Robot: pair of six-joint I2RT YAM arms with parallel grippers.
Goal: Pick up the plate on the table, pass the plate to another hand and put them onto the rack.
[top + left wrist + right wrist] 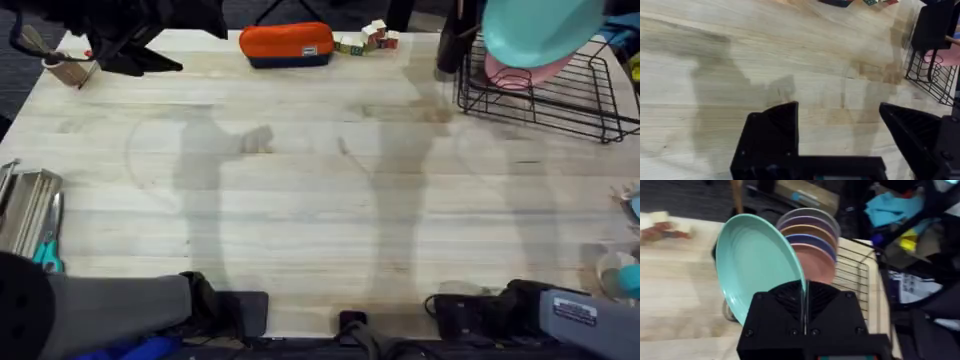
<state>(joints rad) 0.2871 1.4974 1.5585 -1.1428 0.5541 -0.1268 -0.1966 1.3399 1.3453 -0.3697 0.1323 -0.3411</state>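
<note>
plate [752,265], glossy, stiff, likely slippery, is pinched at its rim by right fingers [805,305] above rack [560,95]; left fingers [840,125] released.

An orange pouch with a dark base [287,44] is seen at the far edge, and small coloured blocks [366,38] are clustered just beside it. Plates of different colours are stood upright in a row. A metal tray [22,208] is placed at the left edge, with teal-handled scissors [46,250] laid against it. A small wooden piece [66,68] is set at the far left corner.
</note>
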